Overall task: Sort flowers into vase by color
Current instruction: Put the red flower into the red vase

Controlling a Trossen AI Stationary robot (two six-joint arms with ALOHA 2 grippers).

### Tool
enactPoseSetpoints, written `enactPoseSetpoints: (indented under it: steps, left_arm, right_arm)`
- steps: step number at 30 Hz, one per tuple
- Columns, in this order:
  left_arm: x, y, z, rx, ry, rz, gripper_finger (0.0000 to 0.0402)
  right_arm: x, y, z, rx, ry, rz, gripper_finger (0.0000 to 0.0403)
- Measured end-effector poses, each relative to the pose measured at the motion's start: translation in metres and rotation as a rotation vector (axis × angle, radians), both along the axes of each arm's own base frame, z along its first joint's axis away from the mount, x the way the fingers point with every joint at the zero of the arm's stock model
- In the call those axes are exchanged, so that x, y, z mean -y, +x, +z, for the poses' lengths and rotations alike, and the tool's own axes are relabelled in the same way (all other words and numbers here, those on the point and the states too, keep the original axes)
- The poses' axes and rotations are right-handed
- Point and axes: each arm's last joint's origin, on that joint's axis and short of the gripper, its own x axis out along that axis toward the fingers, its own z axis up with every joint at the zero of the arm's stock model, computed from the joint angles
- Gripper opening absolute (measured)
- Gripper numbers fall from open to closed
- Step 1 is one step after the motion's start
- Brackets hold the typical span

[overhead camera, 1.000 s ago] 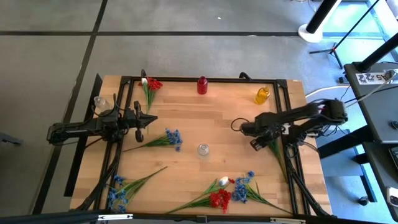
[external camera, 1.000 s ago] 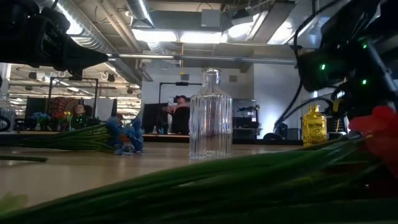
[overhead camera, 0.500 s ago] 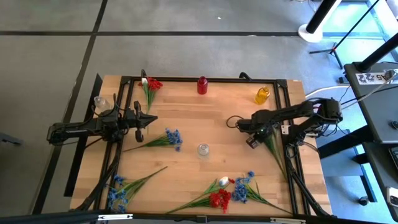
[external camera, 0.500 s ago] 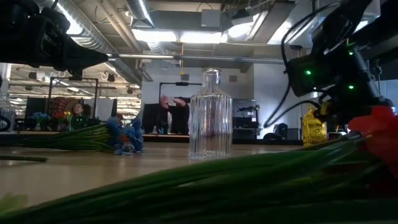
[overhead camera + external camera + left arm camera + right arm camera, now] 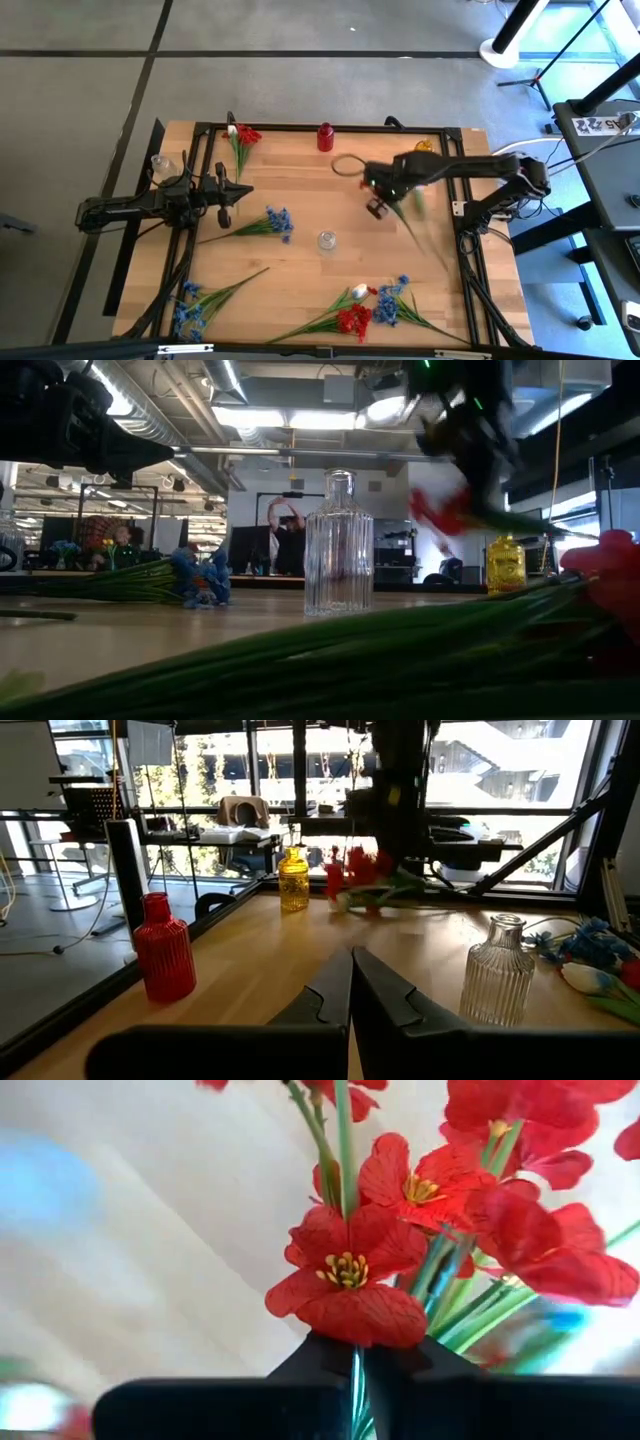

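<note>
From above, the right hand (image 5: 377, 207) hangs over the middle of the surface (image 5: 300, 170), between the red vase (image 5: 325, 136) and the clear vase (image 5: 327, 240), clenched on a red flower (image 5: 415, 210) whose green stem trails away toward the surface's right edge. The yellow vase (image 5: 423, 148) stands at the far rim behind the arm. The left hand (image 5: 223, 190) waits at the left side, near a blue flower (image 5: 272, 223). More flowers lie loose: a red and white pair (image 5: 240, 140) at the far left corner, a blue one (image 5: 190, 305) at the near left, and a mixed pile (image 5: 365, 305) along the near edge

At table height, the red flower (image 5: 445, 512) is blurred in the air, up and to the right of the clear vase (image 5: 339, 545)

In the left wrist view, the left hand (image 5: 351, 982) has its fingers pressed together on nothing; the red flower (image 5: 362, 875) hangs above the surface beside the yellow vase (image 5: 293, 879)

In the right wrist view, the right hand (image 5: 358, 1365) grips the stems just under the red blooms (image 5: 350, 1275)
</note>
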Motion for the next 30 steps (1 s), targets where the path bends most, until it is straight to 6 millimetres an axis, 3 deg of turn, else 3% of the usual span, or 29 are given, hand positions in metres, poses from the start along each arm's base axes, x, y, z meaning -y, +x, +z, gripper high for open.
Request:
enactPoseSetpoints:
  steps: [5,11,15,18,23,27,30]
  left_arm:
    - [-0.001,0.000,0.000,-0.048,0.189,0.020,0.0000]
    - [-0.001,0.000,0.000,-0.049,0.194,0.020,0.0000]
    - [0.001,-0.001,0.011,0.128,-0.048,-0.026,0.0000]
    - [0.001,-0.005,0.029,0.353,-0.175,-0.062,0.0000]
    - [0.003,-0.016,0.053,0.670,-0.371,-0.176,0.0000]
    - [0.002,-0.019,0.057,0.741,-0.388,-0.157,0.0000]
    - [0.002,-0.019,0.057,0.737,-0.389,-0.157,0.0000]
  right_arm:
    - [0.014,0.019,0.075,0.309,-0.085,0.039,0.0005]
    - [0.042,0.026,0.149,0.697,-0.248,0.101,0.0004]
    - [0.065,0.031,0.178,0.951,-0.404,0.169,0.0004]
    - [0.083,0.039,0.187,1.075,-0.505,0.200,0.0003]
    - [0.116,0.063,0.179,1.154,-0.692,0.257,0.0003]
    - [0.140,0.077,0.170,1.163,-0.858,0.294,0.0002]
    - [0.159,0.082,0.156,1.102,-0.889,0.273,0.0002]
